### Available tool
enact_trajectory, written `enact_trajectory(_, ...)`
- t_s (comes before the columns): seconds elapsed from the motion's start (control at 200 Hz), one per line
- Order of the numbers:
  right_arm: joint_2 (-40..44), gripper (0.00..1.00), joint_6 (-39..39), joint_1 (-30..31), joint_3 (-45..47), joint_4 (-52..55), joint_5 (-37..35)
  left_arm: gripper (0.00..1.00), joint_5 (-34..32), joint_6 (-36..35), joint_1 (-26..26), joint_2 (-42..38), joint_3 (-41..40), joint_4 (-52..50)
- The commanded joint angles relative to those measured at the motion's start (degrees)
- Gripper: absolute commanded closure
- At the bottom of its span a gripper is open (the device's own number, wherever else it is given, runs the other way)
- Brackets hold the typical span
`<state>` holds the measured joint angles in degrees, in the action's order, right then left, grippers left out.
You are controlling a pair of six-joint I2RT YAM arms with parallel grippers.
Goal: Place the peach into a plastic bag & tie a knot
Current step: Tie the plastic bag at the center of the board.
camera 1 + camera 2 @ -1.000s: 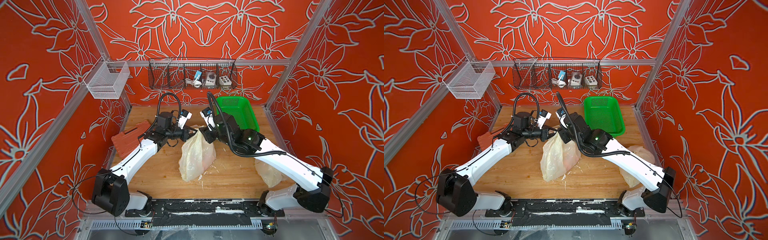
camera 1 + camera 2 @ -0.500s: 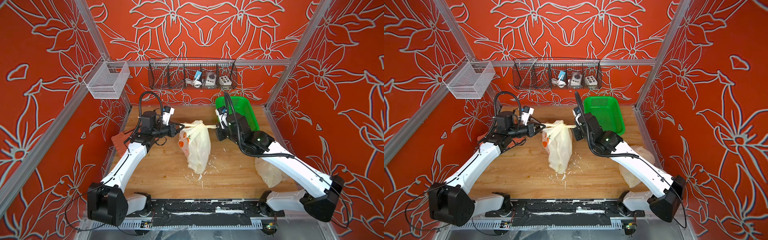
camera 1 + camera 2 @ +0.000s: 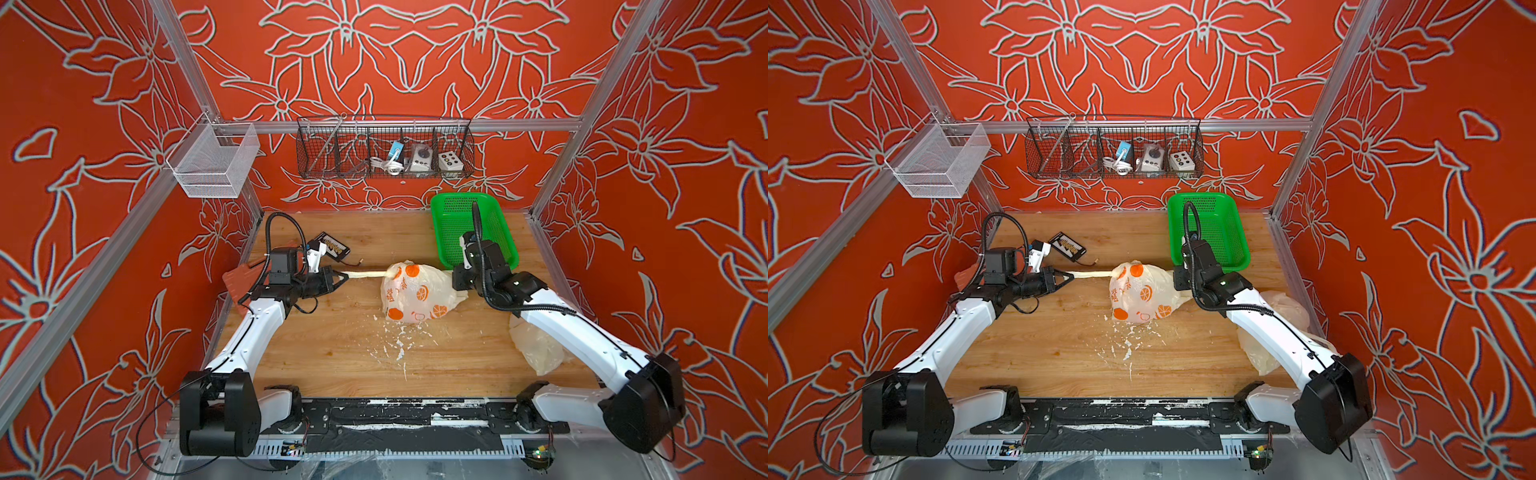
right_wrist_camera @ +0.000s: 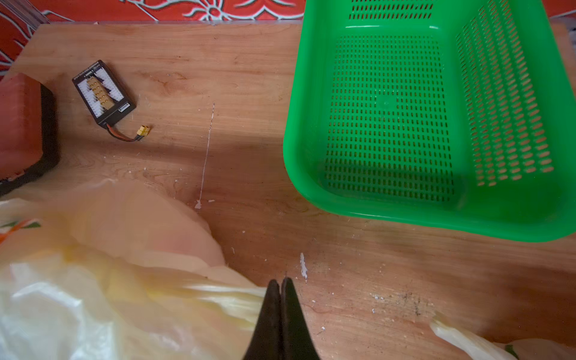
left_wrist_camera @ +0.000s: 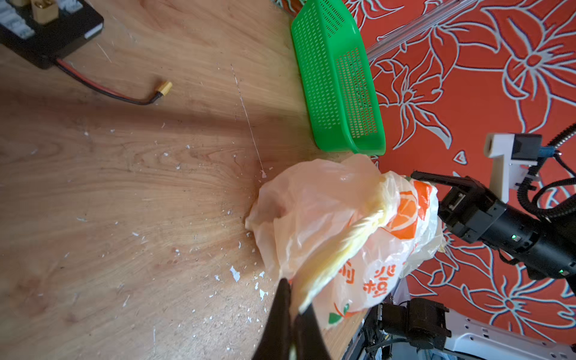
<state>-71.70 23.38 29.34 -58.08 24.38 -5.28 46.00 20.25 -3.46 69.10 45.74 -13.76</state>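
Observation:
A cream plastic bag (image 3: pixel 415 293) printed with oranges lies in the middle of the wooden table in both top views. My left gripper (image 3: pixel 343 279) is shut on one handle (image 3: pixel 365 274), which is twisted into a taut strand running to the bag's top. The strand ends in a tight cream bunch, the knot (image 5: pixel 381 215). My right gripper (image 4: pixel 279 282) is shut against the bag's right side, and a short cream handle strand (image 4: pixel 230 294) runs into its jaws. The peach (image 4: pixel 146 218) shows only as a pale pink-orange bulge through the film.
A green slotted basket (image 3: pixel 469 228) stands at the back right, just behind my right wrist. At the back left lie a black connector board (image 3: pixel 331 246) with a short wire and a red-brown block (image 3: pixel 239 280). A second crumpled bag (image 3: pixel 536 345) lies under my right arm. White scraps (image 3: pixel 395 345) litter the table's middle.
The two grippers, close together over the hanging bag a second ago, have pulled apart. The right gripper has shut. The bag has shifted right and down, and the left handle is now drawn long.

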Motion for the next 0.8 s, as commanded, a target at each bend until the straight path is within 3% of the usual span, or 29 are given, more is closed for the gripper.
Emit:
enact_trajectory(0.0,1.6,1.00,2.5,-5.3,1.2,5.9,-10.0,1.00,-7.9,1.7,-4.1,-1.9,0.4,1.0)
enact_trajectory(0.18,1.6,1.00,2.6,-5.9,0.5,5.6,-9.1,1.00,-7.3,1.8,-4.1,-1.9,1.2,1.4)
enact_trajectory(0.41,1.6,1.00,2.9,-5.9,-3.1,3.6,-5.6,1.00,-7.1,-0.2,-4.0,-1.9,7.9,-3.2)
enact_trajectory(0.535,0.3,1.00,1.2,-5.9,-2.7,2.4,-0.2,1.00,-3.4,-1.3,1.2,-1.8,7.4,-3.4)
enact_trajectory(0.57,-0.9,0.99,0.8,-6.0,-2.9,2.7,2.1,0.91,-2.6,-2.0,3.7,-1.5,7.0,-3.6)
enact_trajectory(0.61,-2.1,0.92,0.6,-6.2,-3.6,3.8,4.4,0.80,-1.9,-3.0,6.3,-1.0,6.9,-4.8)
enact_trajectory(0.696,-2.5,0.56,1.0,-8.5,-5.5,7.0,8.1,0.52,-2.4,-4.9,8.1,-0.2,7.2,-9.6)
enact_trajectory(0.796,1.1,0.38,0.8,-13.9,-6.8,10.7,8.0,0.31,-15.4,-8.3,7.1,-3.7,9.0,-17.1)
